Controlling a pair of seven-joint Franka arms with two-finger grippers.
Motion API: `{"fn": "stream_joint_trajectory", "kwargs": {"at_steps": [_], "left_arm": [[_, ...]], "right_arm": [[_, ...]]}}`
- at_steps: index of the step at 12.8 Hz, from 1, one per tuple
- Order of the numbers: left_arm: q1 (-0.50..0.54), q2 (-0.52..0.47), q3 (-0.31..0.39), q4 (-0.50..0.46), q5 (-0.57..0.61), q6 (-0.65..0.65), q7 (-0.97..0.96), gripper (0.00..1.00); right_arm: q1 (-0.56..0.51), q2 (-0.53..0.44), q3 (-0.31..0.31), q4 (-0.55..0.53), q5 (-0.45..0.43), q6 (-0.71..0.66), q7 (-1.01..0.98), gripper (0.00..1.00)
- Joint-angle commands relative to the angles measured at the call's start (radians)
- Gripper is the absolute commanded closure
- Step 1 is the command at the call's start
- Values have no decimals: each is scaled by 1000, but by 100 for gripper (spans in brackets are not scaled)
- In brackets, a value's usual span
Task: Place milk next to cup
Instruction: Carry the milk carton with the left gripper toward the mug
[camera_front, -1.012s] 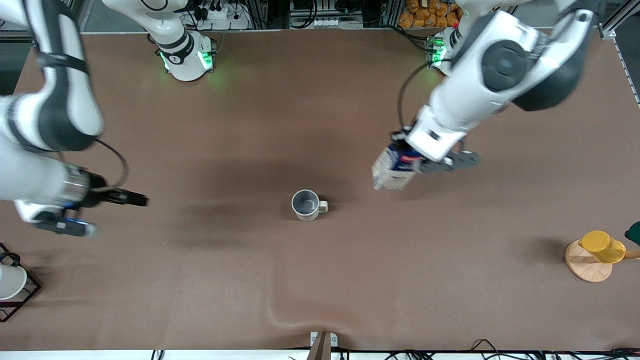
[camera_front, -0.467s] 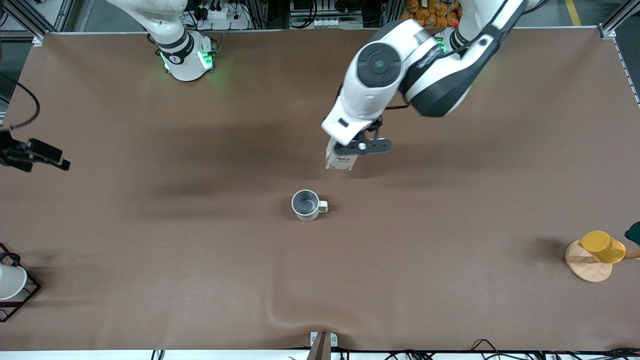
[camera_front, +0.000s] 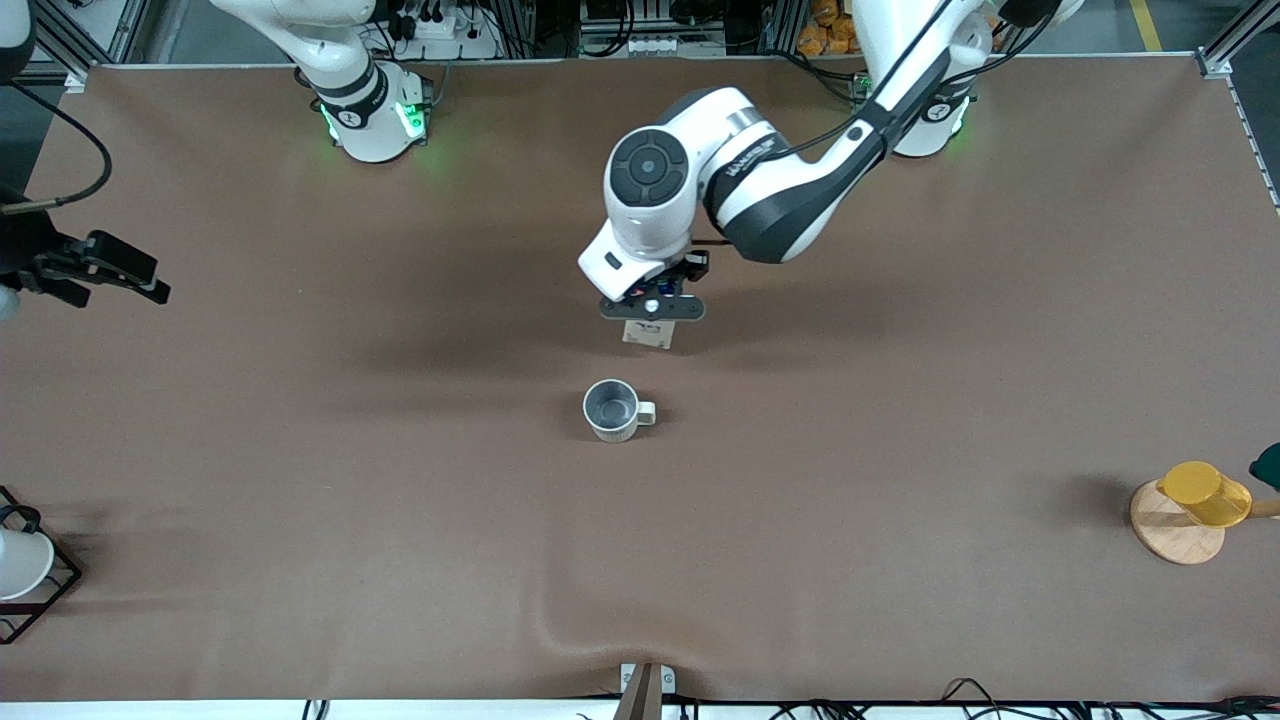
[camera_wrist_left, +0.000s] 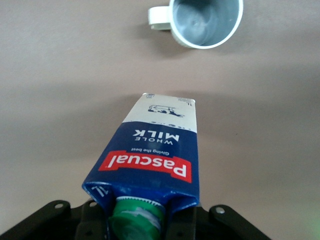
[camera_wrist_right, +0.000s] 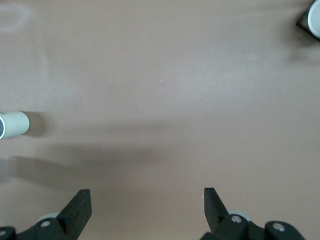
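The milk (camera_front: 647, 335), a dark blue carton with a green cap, hangs in my left gripper (camera_front: 652, 310), which is shut on its top. It is held over the table just beside the cup (camera_front: 612, 409), on the side toward the robots' bases. The cup is an off-white mug with a grey inside, upright, its handle toward the left arm's end. In the left wrist view the milk (camera_wrist_left: 155, 155) points toward the cup (camera_wrist_left: 205, 22), with a gap of bare table between them; my left gripper (camera_wrist_left: 142, 222) grips at the cap. My right gripper (camera_front: 120, 272) is open and empty over the right arm's end of the table, also seen in its wrist view (camera_wrist_right: 147, 202).
A yellow cup (camera_front: 1205, 493) lies on a round wooden stand (camera_front: 1165, 535) at the left arm's end. A plain white cup in a black wire frame (camera_front: 20, 565) stands at the right arm's end. The brown table cover has a wrinkle (camera_front: 560, 630) near the front edge.
My left arm has carried the milk toward the right arm's end, from well to the side of the cup to just beside it. My right arm has drawn back to the table's end.
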Motion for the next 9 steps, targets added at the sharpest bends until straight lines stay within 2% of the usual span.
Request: {"fn": "stream_joint_trajectory", "kwargs": {"at_steps": [1,5,8,9], "left_arm": [[-80,57,80,76,23,13,18,67],[-85,91,114,77,13,108,-8,67],[-85,96,113,77,-7,132,-23,67],[-85,96,114,77,-39,160,-52,67]], "right_arm": [[5,-15,-1,-17,-19,-1,48,0],[5,-15,0,-17,-30,-4,47,0],[42,-22,6,-11,-154,-18,50,0],[41,-24,5,-14,-155,-38,50,0]]}}
